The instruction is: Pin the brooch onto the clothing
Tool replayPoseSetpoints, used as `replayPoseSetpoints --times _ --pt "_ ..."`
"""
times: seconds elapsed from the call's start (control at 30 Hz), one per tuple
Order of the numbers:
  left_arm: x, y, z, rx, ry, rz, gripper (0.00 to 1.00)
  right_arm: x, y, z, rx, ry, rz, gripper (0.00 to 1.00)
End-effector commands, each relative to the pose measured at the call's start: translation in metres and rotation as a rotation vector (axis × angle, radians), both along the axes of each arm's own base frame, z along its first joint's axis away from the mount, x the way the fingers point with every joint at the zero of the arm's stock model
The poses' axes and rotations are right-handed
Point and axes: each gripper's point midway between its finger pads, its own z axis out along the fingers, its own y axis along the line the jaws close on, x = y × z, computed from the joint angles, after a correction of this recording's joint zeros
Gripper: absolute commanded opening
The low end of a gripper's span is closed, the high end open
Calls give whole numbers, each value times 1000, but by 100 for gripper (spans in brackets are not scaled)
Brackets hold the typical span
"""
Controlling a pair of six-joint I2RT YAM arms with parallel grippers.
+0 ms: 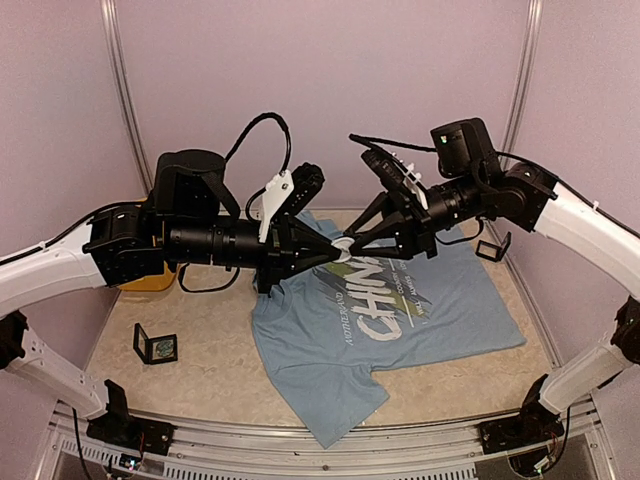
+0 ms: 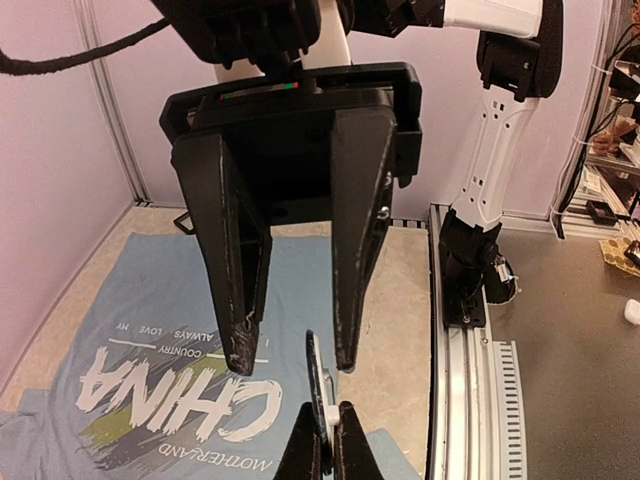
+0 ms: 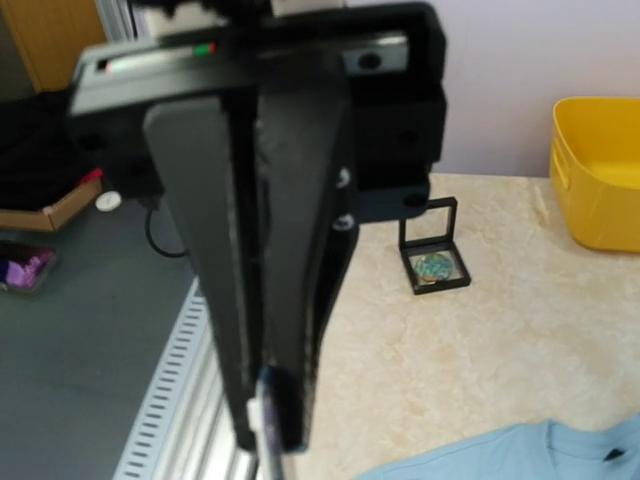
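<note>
The brooch [image 1: 343,250], a thin dark disc with a white back piece, hangs in the air above the clothing [image 1: 400,330]. That is a light blue T-shirt with white "CHINA" lettering, spread flat on the table. My left gripper [image 1: 335,252] is shut on the brooch's back piece [image 2: 330,412]. In the left wrist view its tips [image 2: 328,445] pinch the brooch [image 2: 314,385] edge-on. My right gripper [image 2: 293,365] faces it, jaws apart, straddling the brooch's upper edge. The right wrist view shows the shut left gripper [image 3: 262,430] with the brooch [image 3: 266,425] at its tip. The right gripper's own fingers do not show there.
A yellow bin [image 3: 600,170] stands at the left, partly behind the left arm. A black display box [image 1: 157,347] with a small round piece in it sits at the front left. Another open black box [image 1: 493,248] stands at the back right. A metal rail [image 1: 300,455] borders the front.
</note>
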Motion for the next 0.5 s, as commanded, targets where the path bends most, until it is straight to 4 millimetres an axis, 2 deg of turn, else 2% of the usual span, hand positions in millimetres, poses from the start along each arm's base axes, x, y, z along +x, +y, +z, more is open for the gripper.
replayPoseSetpoints --times 0.0,0.2,0.37,0.43,0.47 --pt "0 -2 12 -20 -26 -7 0 -4 4 -4 -11 18 22 25" --pt "-1 -2 11 -15 -28 -15 0 -4 5 -4 -4 19 22 0" --pt "3 -2 13 -25 -38 8 0 -8 5 5 42 14 41 0" --pt "9 2 17 -53 -50 50 36 -7 4 15 89 -4 19 0" --pt "12 4 16 -70 -54 72 49 -6 4 23 129 -14 0 0"
